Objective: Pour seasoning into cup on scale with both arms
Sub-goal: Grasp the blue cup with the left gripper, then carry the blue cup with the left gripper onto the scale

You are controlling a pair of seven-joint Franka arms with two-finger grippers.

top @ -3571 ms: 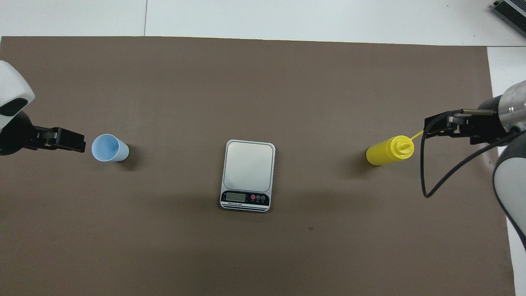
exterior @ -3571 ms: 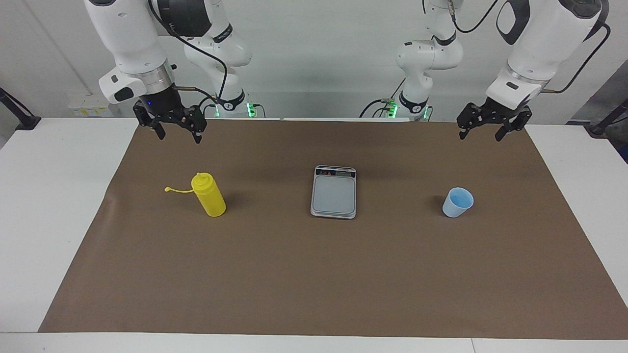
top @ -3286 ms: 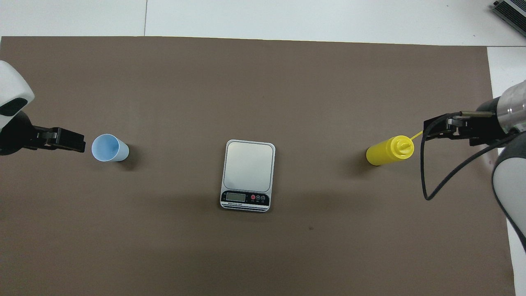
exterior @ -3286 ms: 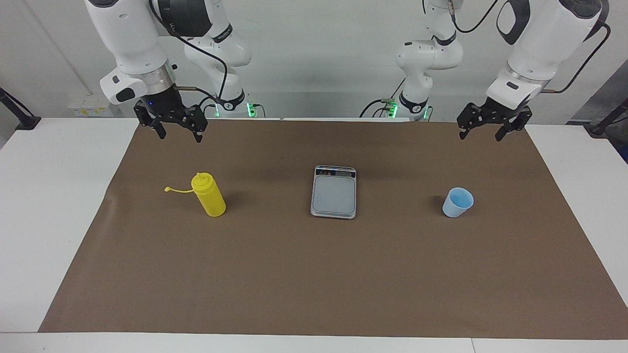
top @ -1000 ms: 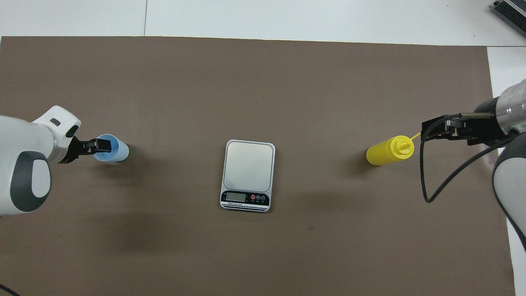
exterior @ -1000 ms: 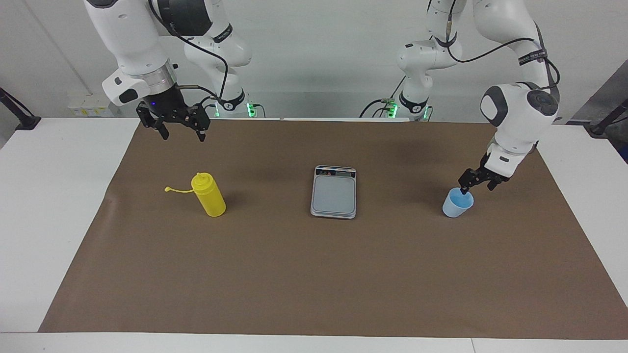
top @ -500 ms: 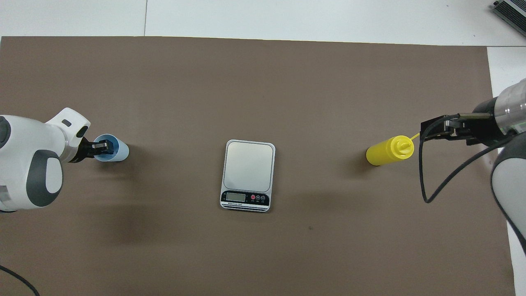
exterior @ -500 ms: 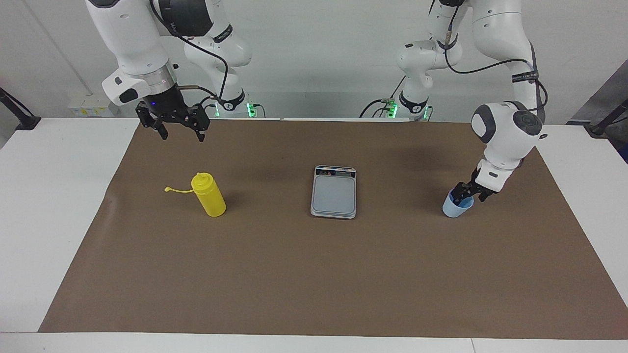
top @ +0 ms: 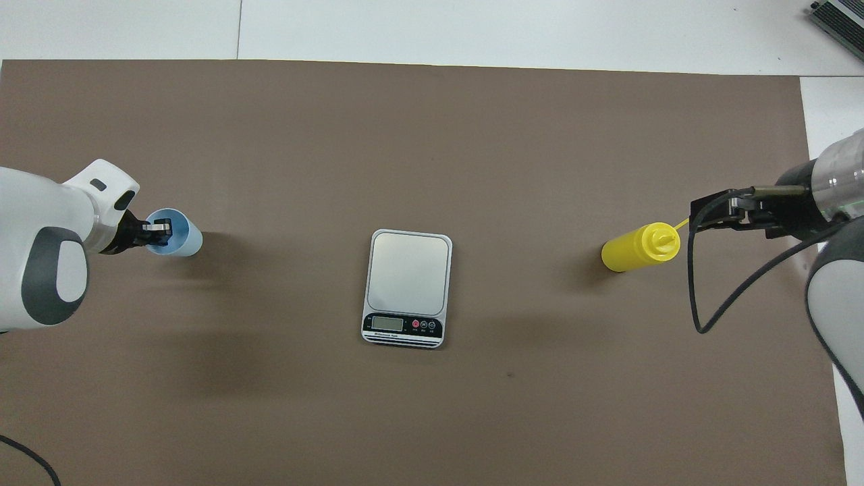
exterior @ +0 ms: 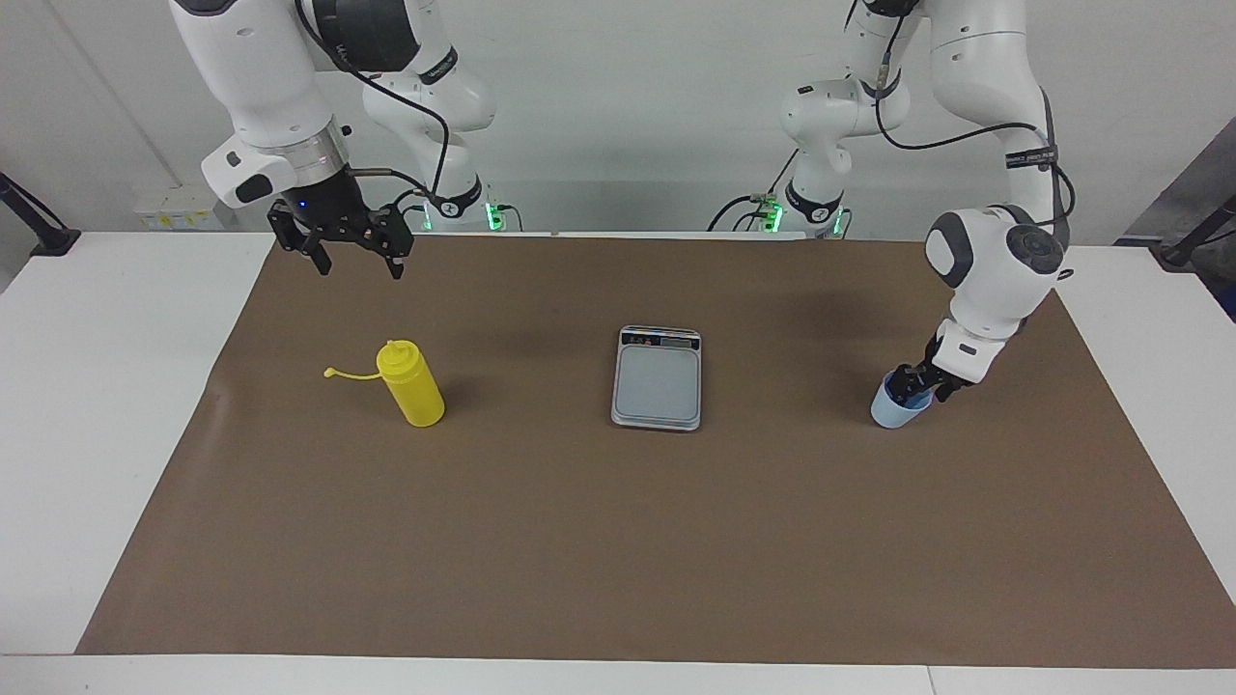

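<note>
A: Facing view, items?
B: Left gripper (exterior: 912, 389) clamped on cup (exterior: 898, 409) rim, toward left arm's end; right gripper (exterior: 352, 261) open, waiting above seasoning (exterior: 413, 388); scale (exterior: 658, 377) between.
A: Overhead view?
B: Cup (top: 177, 234), scale (top: 407, 287), seasoning (top: 640, 248), well apart.

White table (exterior: 106, 405), brown mat (exterior: 618, 541) over it, plain pale wall (exterior: 618, 97), perhaps grey-white

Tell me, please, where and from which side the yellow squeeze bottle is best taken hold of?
Grip the yellow squeeze bottle around its straight cylindrical body, below the nozzle. It stands upright with bare mat around it, so come in level from the robots' side, where the open right end effector hovers, steering around the tethered cap that juts toward the right arm's end.
</note>
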